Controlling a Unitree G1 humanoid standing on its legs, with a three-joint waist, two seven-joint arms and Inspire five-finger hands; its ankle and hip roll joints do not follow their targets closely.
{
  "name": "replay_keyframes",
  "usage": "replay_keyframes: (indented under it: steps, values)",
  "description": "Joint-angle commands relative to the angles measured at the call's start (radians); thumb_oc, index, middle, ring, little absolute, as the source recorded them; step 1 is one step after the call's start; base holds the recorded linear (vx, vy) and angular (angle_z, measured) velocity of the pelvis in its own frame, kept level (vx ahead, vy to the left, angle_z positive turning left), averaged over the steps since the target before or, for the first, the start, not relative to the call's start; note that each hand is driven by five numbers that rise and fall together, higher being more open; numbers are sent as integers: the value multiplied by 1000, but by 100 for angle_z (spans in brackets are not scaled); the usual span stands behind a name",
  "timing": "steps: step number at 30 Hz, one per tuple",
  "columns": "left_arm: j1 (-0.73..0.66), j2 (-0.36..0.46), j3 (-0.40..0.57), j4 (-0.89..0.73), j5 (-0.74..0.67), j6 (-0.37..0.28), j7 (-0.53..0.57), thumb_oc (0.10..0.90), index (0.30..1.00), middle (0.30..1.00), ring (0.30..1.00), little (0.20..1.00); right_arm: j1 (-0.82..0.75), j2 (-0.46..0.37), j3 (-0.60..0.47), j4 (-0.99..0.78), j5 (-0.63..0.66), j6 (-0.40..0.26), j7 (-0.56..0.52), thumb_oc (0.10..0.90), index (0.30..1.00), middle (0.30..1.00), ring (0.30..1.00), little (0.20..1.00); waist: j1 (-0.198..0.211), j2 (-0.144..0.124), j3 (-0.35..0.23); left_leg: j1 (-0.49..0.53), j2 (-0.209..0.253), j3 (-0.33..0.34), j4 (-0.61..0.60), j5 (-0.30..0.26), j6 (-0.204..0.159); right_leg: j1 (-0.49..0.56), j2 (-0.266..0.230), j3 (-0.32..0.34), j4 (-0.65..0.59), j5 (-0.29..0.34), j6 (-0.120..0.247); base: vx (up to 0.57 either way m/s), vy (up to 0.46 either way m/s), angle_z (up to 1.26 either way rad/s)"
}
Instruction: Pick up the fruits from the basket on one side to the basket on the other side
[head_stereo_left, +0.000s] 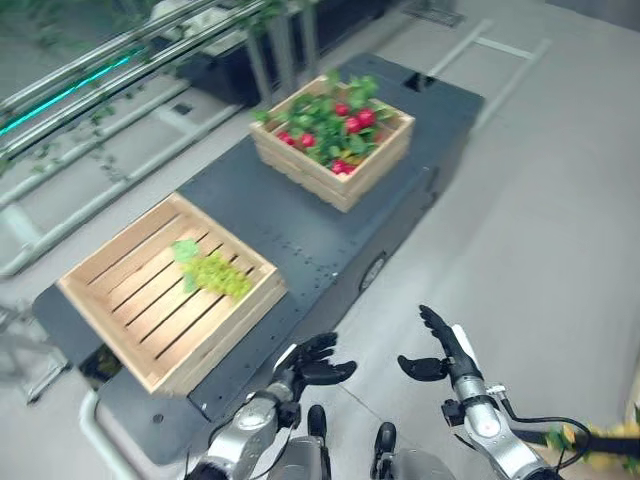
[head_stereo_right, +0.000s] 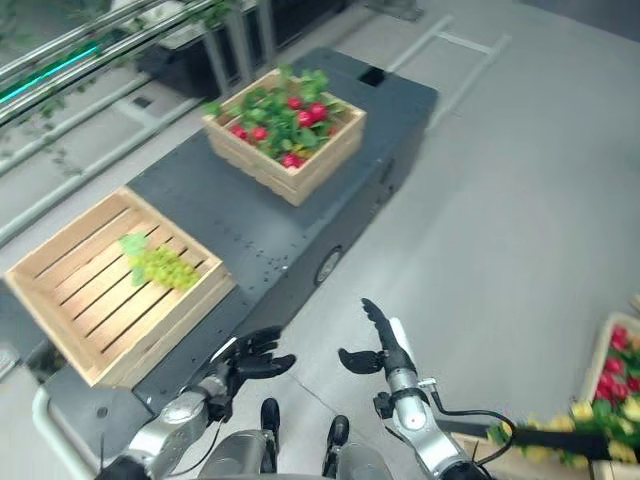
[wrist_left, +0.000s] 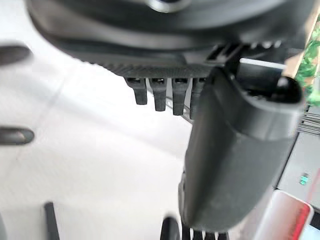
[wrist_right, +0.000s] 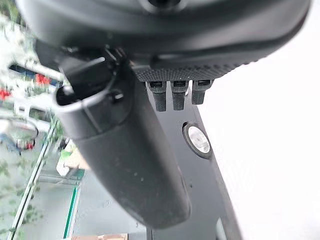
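Note:
Two wooden slatted crates stand on a long dark platform (head_stereo_left: 330, 240). The far crate (head_stereo_left: 335, 140) is full of red fruits (head_stereo_left: 358, 122) among green leaves. The near crate (head_stereo_left: 170, 290) holds a single bunch of green grapes (head_stereo_left: 213, 271) on its slats. My left hand (head_stereo_left: 310, 368) hovers low in front of the platform's near edge, fingers relaxed and holding nothing. To its right, my right hand (head_stereo_left: 447, 352) is raised over the floor, fingers straight, thumb out, empty. Both wrist views show each thumb (wrist_left: 235, 150) and short fingertips (wrist_right: 175, 95) extended.
Pale grey floor (head_stereo_left: 540, 200) spreads to the right of the platform. Metal rails and hanging plants (head_stereo_left: 110, 60) run along the back left. At the right edge of the right eye view, more fruit in a crate (head_stereo_right: 615, 375) and yellow-green foliage sit raised above the floor.

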Motion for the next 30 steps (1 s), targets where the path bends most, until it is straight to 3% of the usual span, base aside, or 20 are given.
replay_keyframes:
  steps: [1,11,15,17,18,19,20,22,24,25,26,27,28,29,30]
  values:
    - [-51,6,28,-76,40,-80,23,800,900,900,900,900,-33,9,-18,-82,43,-81,-20,800,900,900,900,900,1,9,-90,25,-32,-93,-58,-17,-17,6,-2,83,-53,75,17,42,159,19]
    - [-12,42,48,-100,141,-81,58,800,900,900,900,900,2,54,-26,-109,70,-76,1,800,900,900,900,900,23,1,-110,38,-60,-140,-58,-53,15,30,-24,63,-54,62,30,43,111,17]
    - [-15,59,68,-109,168,-89,65,800,900,900,900,900,-8,68,-34,-111,88,-60,-18,800,900,900,900,900,40,2,-94,49,-65,-143,-58,-60,40,8,-49,48,41,29,44,29,160,8]
    - [-20,68,75,-113,191,-100,73,800,900,900,900,900,-14,76,-40,-108,87,-64,-29,800,900,900,900,900,51,6,-80,54,-73,-149,-58,-60,57,-15,-77,39,167,18,48,77,220,14]
    - [-21,81,78,-128,208,-103,83,800,900,900,900,900,-6,76,-45,-119,87,-66,-36,800,900,900,900,900,53,7,-70,65,-86,-154,-58,-71,66,-47,-117,50,312,35,66,98,231,11]
    - [-21,83,78,-132,212,-103,85,800,900,900,900,900,-4,77,-46,-122,87,-67,-37,800,900,900,900,900,54,5,-68,65,-91,-153,-58,-71,69,-60,-127,54,341,37,70,83,246,10]
    - [-16,96,79,-149,232,-112,91,800,900,900,900,900,13,72,-54,-139,83,-75,-38,800,900,900,900,900,48,9,-48,69,-104,-159,-58,-70,81,-131,-157,78,496,85,84,14,157,8]
    - [-11,115,83,-177,263,-106,109,800,900,900,900,900,34,62,-59,-149,91,-81,-24,800,900,900,900,900,36,12,-23,81,-113,-180,-58,-69,86,-196,-157,116,569,124,90,10,88,20]
    - [-16,126,87,-189,277,-96,112,800,900,900,900,900,38,65,-60,-147,101,-84,-22,800,900,900,900,900,25,15,-13,80,-105,-192,-58,-56,84,-219,-128,130,517,141,75,20,-104,49]
    - [-23,137,93,-200,288,-101,128,800,900,900,900,900,42,69,-55,-154,100,-88,-18,800,900,900,900,900,8,8,-9,85,-103,-217,-58,-62,78,-228,-78,166,379,150,76,98,-200,58]
    - [-26,140,94,-202,287,-105,137,800,900,900,900,900,42,70,-53,-155,100,-90,-15,800,900,900,900,900,4,6,-10,83,-102,-221,-58,-63,76,-231,-67,174,333,155,76,120,-311,74]
    - [-41,141,98,-205,284,-127,155,800,900,900,900,900,25,77,-44,-149,102,-94,-22,800,900,900,900,900,-5,0,-5,81,-98,-235,-58,-72,70,-217,-37,201,158,158,73,58,-194,54]
    - [-44,141,99,-205,283,-132,157,800,900,900,900,900,22,77,-43,-147,103,-95,-22,800,900,900,900,900,-5,0,-6,78,-98,-237,-58,-73,69,-215,-34,205,136,161,72,74,-307,59]
    - [-63,136,103,-212,270,-176,146,800,900,900,900,900,-4,84,-34,-129,110,-102,-39,800,900,900,900,900,-12,-5,-2,64,-104,-265,-58,-80,68,-198,-5,251,25,174,73,52,-238,44]
    - [-69,133,104,-216,259,-191,131,800,900,900,900,900,-14,87,-32,-122,109,-101,-46,800,900,900,900,900,-13,-6,-3,58,-106,-276,-58,-80,69,-191,4,267,15,170,69,85,-327,52]
